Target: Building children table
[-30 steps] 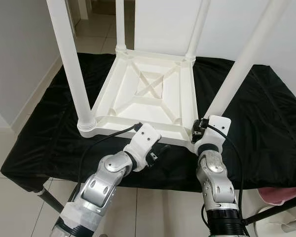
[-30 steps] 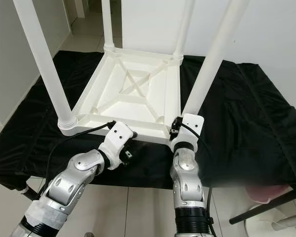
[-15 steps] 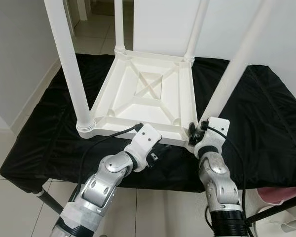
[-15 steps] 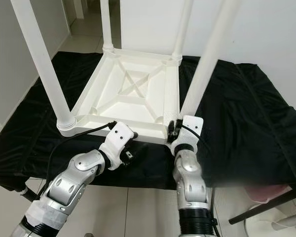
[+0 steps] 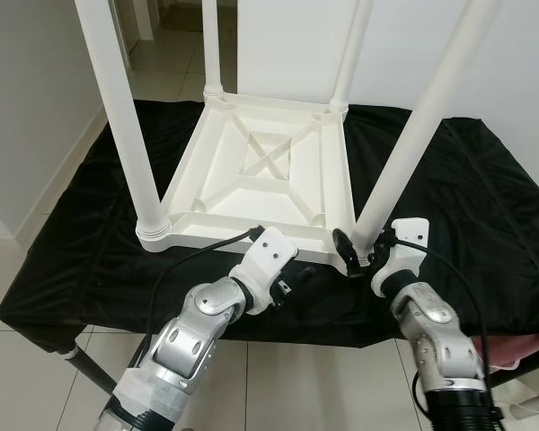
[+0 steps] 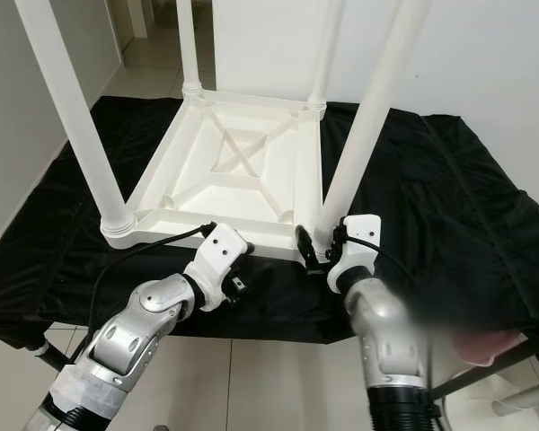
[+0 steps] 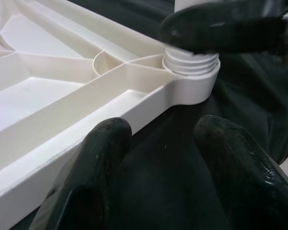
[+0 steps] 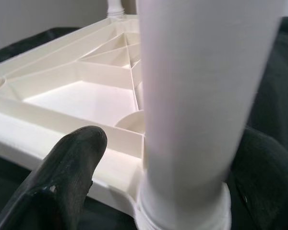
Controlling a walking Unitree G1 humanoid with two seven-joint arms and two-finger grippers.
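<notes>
An upturned children's table (image 5: 260, 171) lies on the cloth-draped surface (image 5: 485, 206), legs up, near its back edge. The left pincer (image 5: 292, 278) sits before the table's front rail; the right pincer (image 5: 355, 256) straddles the front-right leg (image 5: 413, 135).

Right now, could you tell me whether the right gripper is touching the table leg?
Cannot tell. In the right wrist view, the right gripper straddles the table leg; contact isn't plainly visible.

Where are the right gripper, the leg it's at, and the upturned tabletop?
right gripper (image 5: 352, 253), left eye view, between its fingertips at the leg's base.
near-right leg (image 5: 411, 144), left eye view, mid-shaft.
upturned tabletop (image 5: 217, 226), left eye view, near rim.
</notes>
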